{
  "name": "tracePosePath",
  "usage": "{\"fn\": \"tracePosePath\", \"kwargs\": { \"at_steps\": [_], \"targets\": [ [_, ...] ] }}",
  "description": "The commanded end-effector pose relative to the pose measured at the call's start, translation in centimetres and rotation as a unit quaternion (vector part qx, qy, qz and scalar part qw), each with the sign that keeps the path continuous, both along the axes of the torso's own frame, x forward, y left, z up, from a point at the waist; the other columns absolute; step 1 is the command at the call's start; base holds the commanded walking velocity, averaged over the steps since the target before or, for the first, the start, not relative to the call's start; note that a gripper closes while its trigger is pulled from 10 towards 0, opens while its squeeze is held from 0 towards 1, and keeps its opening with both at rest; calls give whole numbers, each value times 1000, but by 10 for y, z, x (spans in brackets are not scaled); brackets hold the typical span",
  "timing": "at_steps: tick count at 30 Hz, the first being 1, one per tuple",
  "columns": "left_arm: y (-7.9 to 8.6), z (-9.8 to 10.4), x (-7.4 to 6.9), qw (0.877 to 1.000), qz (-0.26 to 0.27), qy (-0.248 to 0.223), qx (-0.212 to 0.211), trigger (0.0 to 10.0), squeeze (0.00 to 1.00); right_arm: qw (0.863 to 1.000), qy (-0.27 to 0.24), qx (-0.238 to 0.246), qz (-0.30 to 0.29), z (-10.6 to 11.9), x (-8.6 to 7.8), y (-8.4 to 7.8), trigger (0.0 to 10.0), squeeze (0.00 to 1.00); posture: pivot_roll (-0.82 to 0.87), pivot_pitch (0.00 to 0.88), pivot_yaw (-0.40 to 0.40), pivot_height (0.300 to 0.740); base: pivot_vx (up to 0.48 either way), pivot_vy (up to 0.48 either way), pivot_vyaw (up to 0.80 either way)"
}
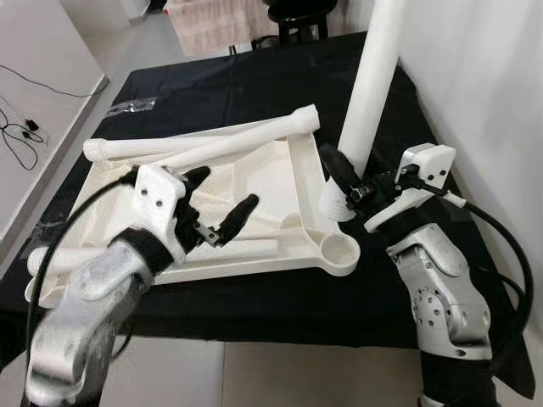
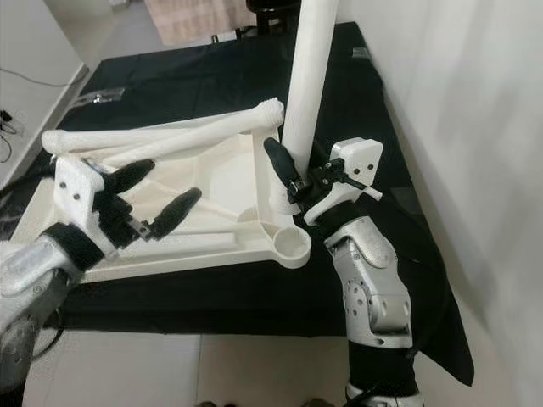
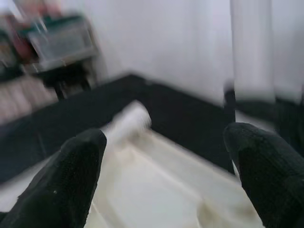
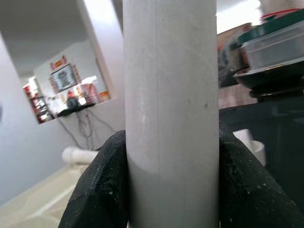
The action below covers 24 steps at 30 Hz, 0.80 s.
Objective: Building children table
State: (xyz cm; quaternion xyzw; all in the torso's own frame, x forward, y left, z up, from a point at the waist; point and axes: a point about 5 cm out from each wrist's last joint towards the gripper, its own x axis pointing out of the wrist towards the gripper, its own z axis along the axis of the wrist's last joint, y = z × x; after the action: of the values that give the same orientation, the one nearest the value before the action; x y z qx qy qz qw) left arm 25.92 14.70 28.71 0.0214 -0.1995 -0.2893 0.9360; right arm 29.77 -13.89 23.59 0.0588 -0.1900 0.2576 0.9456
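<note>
The white children's tabletop [image 1: 284, 182] lies upside down on a black cloth. Two white legs [image 1: 212, 144] rest across its far side, another leg [image 1: 246, 248] lies along its near edge. My right gripper [image 1: 344, 182] is shut on a white leg [image 1: 373, 76] that stands upright, its threaded lower end [image 1: 333, 203] just above the tabletop's right edge, beside the round corner socket [image 1: 342, 251]. In the right wrist view the leg [image 4: 171, 118] sits between both black fingers [image 4: 102, 190]. My left gripper [image 1: 222, 203] hovers open over the tabletop's middle, holding nothing.
The black cloth [image 1: 254, 85] covers the low work surface. A white wall [image 1: 492, 85] runs close on the right. A stool [image 1: 297, 21] and a pink cloth [image 1: 216, 21] stand beyond the far edge. Cables [image 1: 21, 131] hang against the wall at left.
</note>
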Motion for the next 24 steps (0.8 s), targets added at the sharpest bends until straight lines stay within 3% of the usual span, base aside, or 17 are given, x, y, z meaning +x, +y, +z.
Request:
{"fn": "tracePosePath", "kwargs": {
  "at_steps": [1, 4, 5, 7, 12, 14, 15, 16, 22, 23, 24],
  "targets": [
    [2, 8, 1, 999, -28, 4, -43, 10000, 1000, 997, -38, -58, 17, 7, -1, 14, 10000, 0, 0, 65, 114, 740, 0, 0, 0],
    [-4, 21, 5, 995, -70, -6, -77, 10000, 1000, 992, -48, -113, 21, 5, 1, 26, 10000, 0, -3, 51, 116, 740, 0, 0, 0],
    [-4, 21, 5, 995, -70, -6, -77, 10000, 1000, 992, -48, -113, 21, 5, 1, 26, 10000, 0, -3, 51, 116, 740, 0, 0, 0],
    [-14, 31, 9, 990, -107, -15, -92, 10000, 1000, 989, -56, -132, 39, 3, 0, 42, 10000, 0, -13, 33, 119, 740, 0, 0, 0],
    [-20, 38, 17, 986, -124, -15, -107, 10000, 1000, 984, -76, -142, 78, 5, -5, 60, 10000, 0, -17, 21, 122, 740, 0, 0, 0],
    [-23, 42, 25, 987, -112, -16, -112, 10000, 1000, 968, -107, -193, 121, 2, -14, 73, 10000, 0, -29, 11, 130, 740, 0, 0, 0],
    [-26, 44, 30, 988, -105, -17, -116, 10000, 349, 959, -117, -214, 144, -1, -18, 79, 10000, 0, -33, 7, 131, 740, 0, 0, 0],
    [-28, 47, 33, 987, -99, -19, -123, 10000, 0, 953, -122, -227, 159, -4, -21, 83, 10000, 0, -35, 3, 130, 740, 0, 0, 0],
    [-33, 60, 42, 984, -94, -31, -149, 10000, 0, 948, -125, -241, 164, -6, -19, 86, 10000, 0, -40, 1, 128, 740, 0, 0, 0],
    [-33, 61, 43, 982, -98, -31, -160, 1569, 0, 948, -123, -247, 160, -8, -18, 86, 10000, 0, -43, 0, 128, 740, 0, 0, 0],
    [-34, 62, 43, 979, -108, -29, -168, 0, 0, 948, -118, -254, 152, -10, -16, 86, 10000, 0, -44, 0, 126, 740, 0, 0, 0]
  ]
}}
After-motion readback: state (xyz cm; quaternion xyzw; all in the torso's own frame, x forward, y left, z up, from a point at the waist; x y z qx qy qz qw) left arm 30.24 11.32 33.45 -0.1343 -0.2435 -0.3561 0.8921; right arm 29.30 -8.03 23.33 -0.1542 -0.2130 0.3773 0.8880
